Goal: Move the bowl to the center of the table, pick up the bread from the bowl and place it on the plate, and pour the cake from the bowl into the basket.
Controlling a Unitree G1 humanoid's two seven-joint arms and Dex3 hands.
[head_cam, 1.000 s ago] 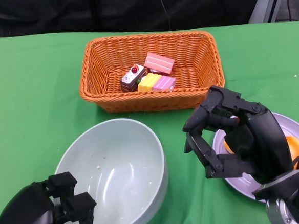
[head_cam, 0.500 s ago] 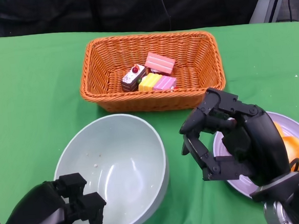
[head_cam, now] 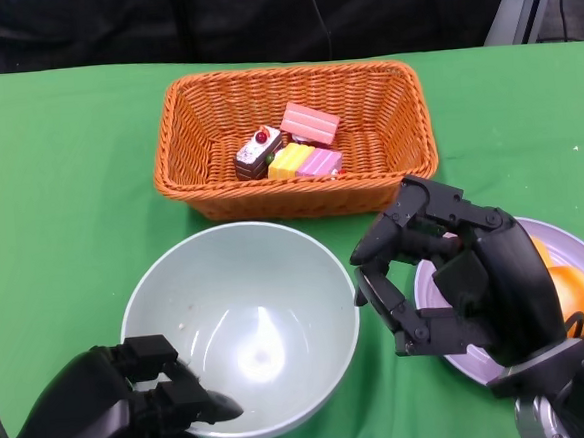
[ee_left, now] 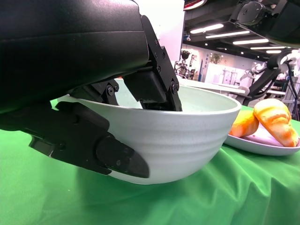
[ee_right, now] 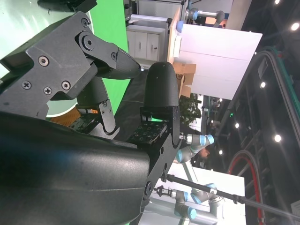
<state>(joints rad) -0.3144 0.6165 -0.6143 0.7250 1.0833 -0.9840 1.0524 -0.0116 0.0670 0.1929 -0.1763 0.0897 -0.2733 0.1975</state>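
Bowl [head_cam: 244, 328], pale green and with nothing in it but a few crumbs, sits upright on the green tabletop [head_cam: 60, 195] at about 6 o'clock of the scene, just in front of the wicker basket [head_cam: 172, 152]. The left hand [head_cam: 120, 416] is opening to let go of the bowl's near rim at roughly 7 o'clock: the left wrist view shows fingers [ee_left: 154, 84] hooked over the edge into the bowl [ee_left: 187, 136] with the rest of the hand by its outer wall.

The orange basket stands at 12 o'clock of the bowl, close to it but not touching. Inside lie the cake pieces [head_cam: 287, 151]: a dark slice topped with a cherry, a pink slice, and yellow and pink blocks bunched together near the middle.

At 3 o'clock of the bowl, a grey-lilac plate [head_cam: 432, 279] carries the orange bread [head_cam: 576, 294], largely screened in the head view by the right hand [head_cam: 446, 273]. The left wrist view shows two golden rolls [ee_left: 265, 122] lying side by side on the plate [ee_left: 258, 145], just beside the bowl.

The right hand hangs above the plate's near-left edge, between plate and bowl, its fingers spread and curved with nothing in them; the right wrist view confirms the fingers [ee_right: 159, 89] stand apart around bare air. That hand and its forearm block most of the plate from overhead.
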